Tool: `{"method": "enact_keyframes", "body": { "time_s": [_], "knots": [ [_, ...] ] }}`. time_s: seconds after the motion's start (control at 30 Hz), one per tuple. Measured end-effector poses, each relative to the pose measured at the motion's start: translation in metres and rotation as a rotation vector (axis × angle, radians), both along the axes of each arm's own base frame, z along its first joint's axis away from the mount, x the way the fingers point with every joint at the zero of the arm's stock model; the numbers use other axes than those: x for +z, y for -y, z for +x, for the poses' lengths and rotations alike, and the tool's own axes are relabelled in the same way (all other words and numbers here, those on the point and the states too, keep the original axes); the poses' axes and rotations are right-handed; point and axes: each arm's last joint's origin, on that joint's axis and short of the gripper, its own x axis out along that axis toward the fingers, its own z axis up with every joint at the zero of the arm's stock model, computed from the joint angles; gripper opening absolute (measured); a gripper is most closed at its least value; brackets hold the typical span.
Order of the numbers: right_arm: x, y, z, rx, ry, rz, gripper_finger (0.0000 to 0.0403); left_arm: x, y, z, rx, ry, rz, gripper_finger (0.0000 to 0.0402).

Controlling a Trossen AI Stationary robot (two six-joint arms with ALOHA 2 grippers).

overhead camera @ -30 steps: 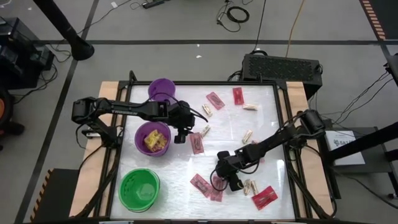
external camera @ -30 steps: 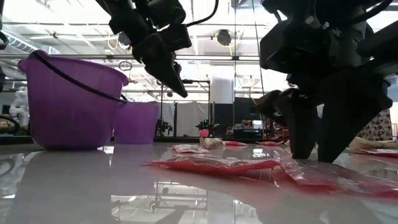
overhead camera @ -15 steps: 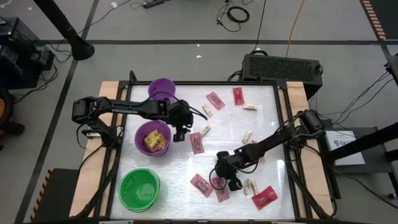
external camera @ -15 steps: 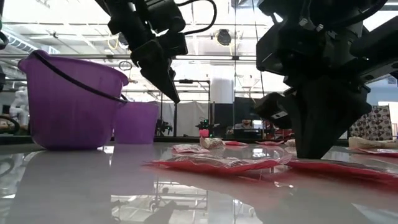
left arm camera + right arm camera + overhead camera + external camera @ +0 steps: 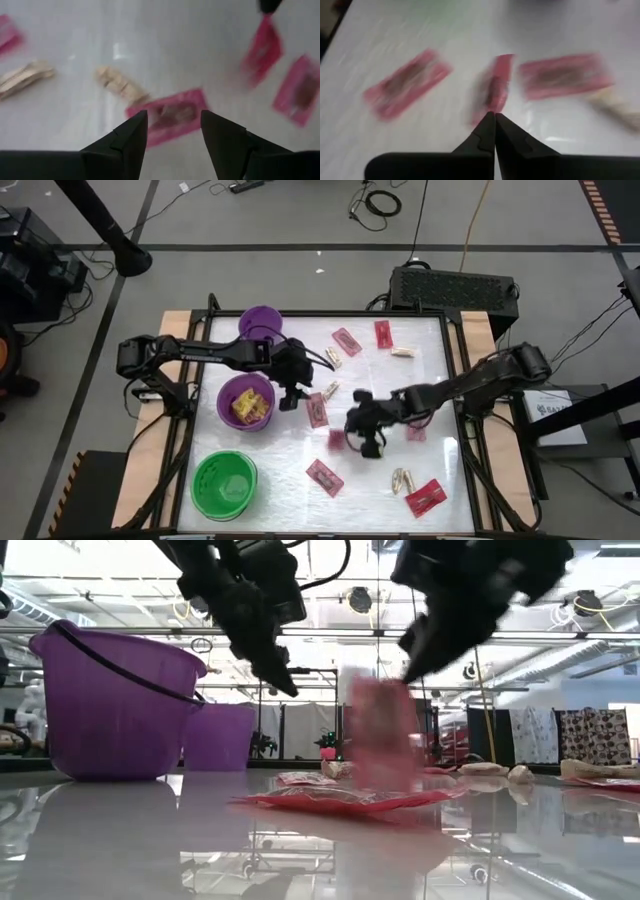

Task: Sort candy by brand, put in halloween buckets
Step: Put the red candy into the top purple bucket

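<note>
With its jaws clenched on a pink packet [image 5: 338, 440] at mid-frame in the high view, the right gripper [image 5: 360, 431] is in the carrying step; next, by my reckoning, it must swing that packet to the left gripper and hand it over. The left gripper [image 5: 291, 394] hangs open just right of the wide purple bucket [image 5: 224, 412], over another pink packet [image 5: 316, 410]. Counting near to far: one green bucket [image 5: 224, 484] lower left, two purple ones, the small bucket [image 5: 261, 323] farthest; about seven pink packets; roughly six tan pieces [image 5: 402, 478]; yellow packets [image 5: 247, 407] sit in the wide bucket, too bunched to count.
</note>
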Motion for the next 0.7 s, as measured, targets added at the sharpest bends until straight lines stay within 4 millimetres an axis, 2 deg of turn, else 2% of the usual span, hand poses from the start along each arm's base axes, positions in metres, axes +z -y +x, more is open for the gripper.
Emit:
{"method": "enact_keyframes", "body": {
  "time_s": [0.2,0.43,0.7],
  "knots": [
    [0.024,0.021,-0.005,-0.119,0.103,-0.052,0.0,0.005,-0.01,0.011,-0.021,0.136,-0.202,0.0191],
    [0.031,0.033,-0.001,-0.134,0.166,-0.075,0.0,0.019,-0.012,0.022,-0.021,0.31,-0.168,0.0191],
    [0.033,0.04,0.001,-0.146,0.193,-0.085,0.0,0.02,-0.005,0.024,-0.065,0.339,-0.142,0.0191]
  ]
}}
